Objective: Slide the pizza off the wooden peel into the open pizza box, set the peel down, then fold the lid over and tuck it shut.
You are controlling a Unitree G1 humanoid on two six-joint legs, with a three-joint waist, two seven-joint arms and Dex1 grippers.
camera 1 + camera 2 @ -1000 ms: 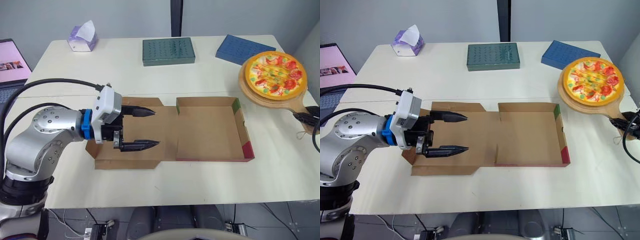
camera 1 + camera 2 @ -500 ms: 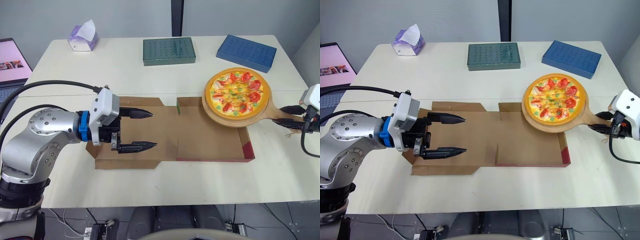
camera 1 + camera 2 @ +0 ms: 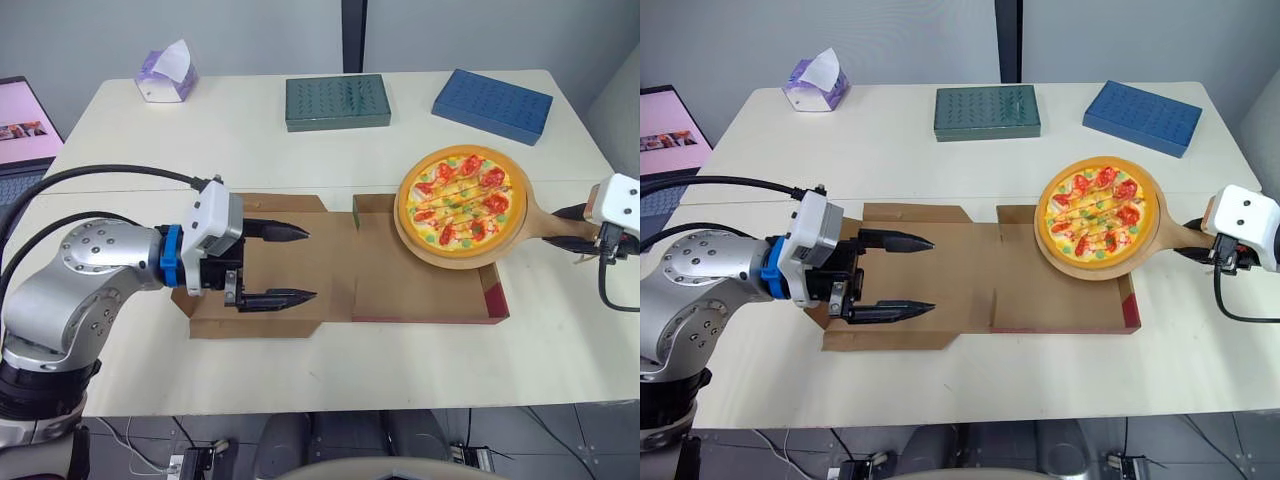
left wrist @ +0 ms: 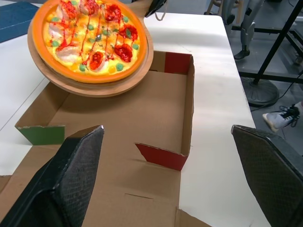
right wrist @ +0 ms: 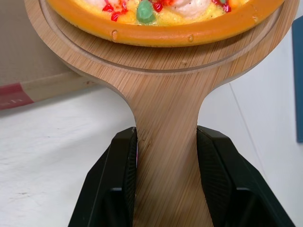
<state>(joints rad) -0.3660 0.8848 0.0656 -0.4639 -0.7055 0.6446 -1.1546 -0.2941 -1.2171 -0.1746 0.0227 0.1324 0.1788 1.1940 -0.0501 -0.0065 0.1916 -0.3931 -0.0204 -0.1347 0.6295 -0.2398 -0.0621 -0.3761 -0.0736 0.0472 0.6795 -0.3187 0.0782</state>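
Observation:
A round pizza (image 3: 460, 197) with red and green toppings lies on the wooden peel (image 3: 535, 222). My right gripper (image 3: 578, 238) is shut on the peel's handle (image 5: 165, 156) and holds the peel tilted above the far right corner of the open cardboard pizza box (image 3: 400, 285). The box's lid (image 3: 300, 270) lies flat to the left of its tray. My left gripper (image 3: 295, 264) hovers open over the lid, its fingers pointing toward the tray.
A green box (image 3: 336, 102) and a blue box (image 3: 492, 105) lie at the table's far edge. A tissue box (image 3: 166, 76) sits at the far left corner. A laptop (image 3: 22, 125) stands off the table's left side.
The right gripper carried the peel with the pizza from the table's right edge leftward, over the box's far right corner. The left gripper stayed over the lid.

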